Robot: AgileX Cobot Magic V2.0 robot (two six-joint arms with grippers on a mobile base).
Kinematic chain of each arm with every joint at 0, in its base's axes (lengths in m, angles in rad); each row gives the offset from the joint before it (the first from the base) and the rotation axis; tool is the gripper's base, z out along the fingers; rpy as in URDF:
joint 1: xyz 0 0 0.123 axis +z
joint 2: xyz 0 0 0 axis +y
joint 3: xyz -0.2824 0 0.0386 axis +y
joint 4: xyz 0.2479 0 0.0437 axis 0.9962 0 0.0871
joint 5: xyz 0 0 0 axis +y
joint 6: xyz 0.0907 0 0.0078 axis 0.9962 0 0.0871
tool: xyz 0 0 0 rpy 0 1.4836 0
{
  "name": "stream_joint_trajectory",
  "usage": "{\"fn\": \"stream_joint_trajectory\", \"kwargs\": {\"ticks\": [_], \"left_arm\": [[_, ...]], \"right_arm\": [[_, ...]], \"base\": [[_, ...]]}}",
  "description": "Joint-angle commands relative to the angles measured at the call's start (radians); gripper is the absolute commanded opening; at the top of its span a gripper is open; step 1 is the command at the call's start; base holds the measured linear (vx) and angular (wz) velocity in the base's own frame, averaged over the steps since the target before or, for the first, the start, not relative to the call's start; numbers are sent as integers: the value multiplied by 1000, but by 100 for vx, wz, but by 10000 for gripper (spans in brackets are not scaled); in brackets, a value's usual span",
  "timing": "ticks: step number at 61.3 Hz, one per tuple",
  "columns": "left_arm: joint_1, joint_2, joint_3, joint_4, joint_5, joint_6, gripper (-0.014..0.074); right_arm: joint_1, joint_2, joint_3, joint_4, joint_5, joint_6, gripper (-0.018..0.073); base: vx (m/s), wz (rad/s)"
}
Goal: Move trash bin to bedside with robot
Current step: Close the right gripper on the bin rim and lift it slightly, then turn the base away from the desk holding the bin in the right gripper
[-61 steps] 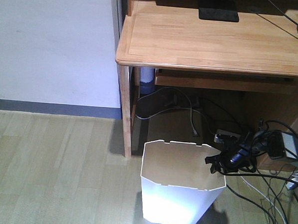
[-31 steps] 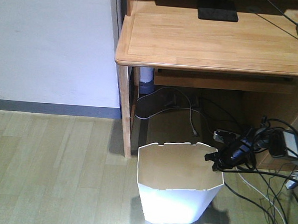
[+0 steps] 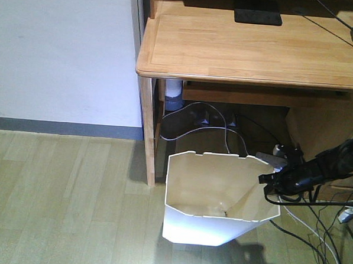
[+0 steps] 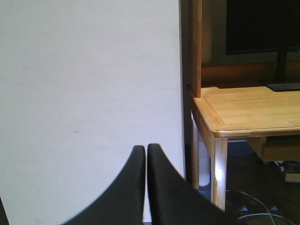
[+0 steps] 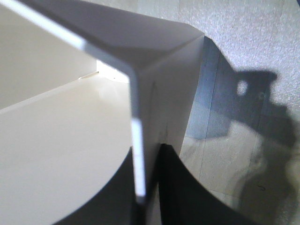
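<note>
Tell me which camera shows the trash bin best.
The exterior front-facing view: the whole trash bin shows, with the right gripper on its rim. The right wrist view shows only a rim corner close up. The left wrist view shows none of it.

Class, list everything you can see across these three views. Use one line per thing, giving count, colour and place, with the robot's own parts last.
trash bin: one, white, in front of the desk beside its front leg
desk: one, light wood, right of the wall
monitor stand: one, black, at the back of the desk top
cables: several, black and grey, under and right of the desk
wall: one, white, left of the desk
floor: one, pale wood planks
right gripper: one, black, fingers clamped either side of the trash bin's rim
left gripper: one, black, fingers together, holding nothing, facing the wall
</note>
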Motion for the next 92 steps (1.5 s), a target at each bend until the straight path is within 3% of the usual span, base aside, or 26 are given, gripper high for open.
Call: {"fn": "stream_joint_trajectory", "kwargs": {"ticks": [1, 24, 35, 44, 92], "left_arm": [[-7, -6, 12, -9, -74, -14, -6], [-7, -6, 12, -9, -74, -14, -6], [-7, -6, 12, -9, -74, -14, -6], [-7, -6, 12, -9, -74, -14, -6], [-7, -6, 12, -9, -74, -14, -6]], "right_arm": [[-5, -166, 83, 67, 145, -55, -4], [-5, -417, 357, 82, 168, -146, -4], [-5, -498, 452, 179, 193, -234, -4], [-5, -507, 467, 238, 215, -254, -4], [-5, -507, 467, 238, 211, -254, -4]], "base": [[0, 0], [0, 0], [0, 0], [0, 0], [0, 0]]}}
